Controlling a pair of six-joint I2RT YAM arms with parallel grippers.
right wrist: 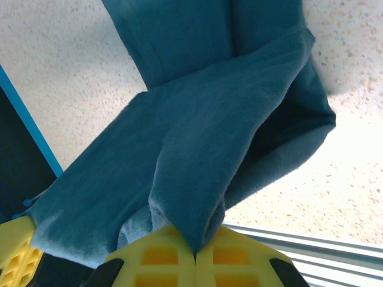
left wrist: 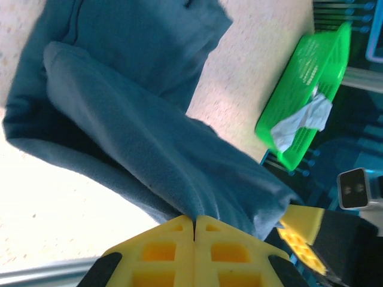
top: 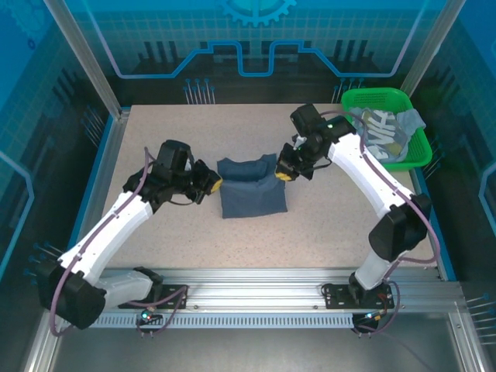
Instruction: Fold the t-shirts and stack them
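- T-shirt, dark slate-blue: it lies in the middle of the table, roughly gathered into a rectangle. Its middle is raised between my two grippers.
- My left gripper has its yellow fingers pressed together, pinching the cloth at the shirt's left side.
- My right gripper is clamped the same way on the right side, and fabric drapes down from it.
- A grey-blue t-shirt with white lettering sits crumpled in a green mesh basket at the far right corner. Some paler fabric lies beside it.
- Progress, as I judge it: early. One shirt is mid-fold, nothing is stacked yet, and the basket's contents have not been folded.
- The surface is a flat, speckled beige tabletop with a metal rail along the near edge.
- The room is an enclosure of translucent blue panels printed with circuit-like lines.
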